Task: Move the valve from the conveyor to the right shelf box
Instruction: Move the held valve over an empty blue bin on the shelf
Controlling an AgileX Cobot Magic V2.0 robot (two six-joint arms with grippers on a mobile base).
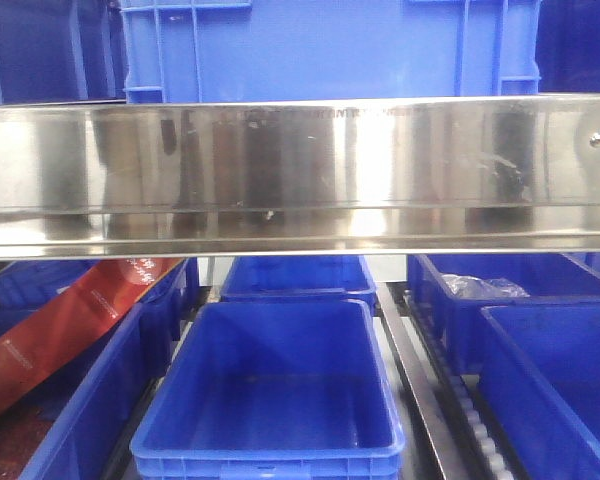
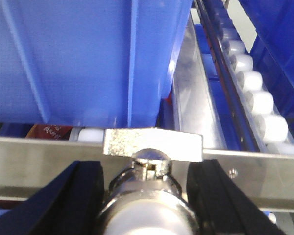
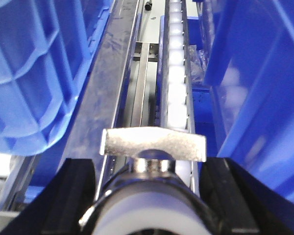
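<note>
Two valves are in hand, one per arm. The left gripper [image 2: 149, 196] is clenched on the left valve [image 2: 153, 144], whose flat T-handle sits just ahead of the black fingers [image 2: 83, 196]. The right gripper [image 3: 149, 196] grasps the right valve [image 3: 153, 145] the same way. Neither valve is on the conveyor, which no view shows. Both hang among the shelf's boxes, so the carry looks nearly done and the drop is not yet made. Straight ahead of the right gripper runs a roller track [image 3: 175, 73]. Close on its right stands a blue wall, probably the right shelf box [image 3: 264, 88], and on its left is another blue box [image 3: 34, 73]. Next, I judge, the right gripper must shift right, clear that wall's rim, and only then let go.
</note>
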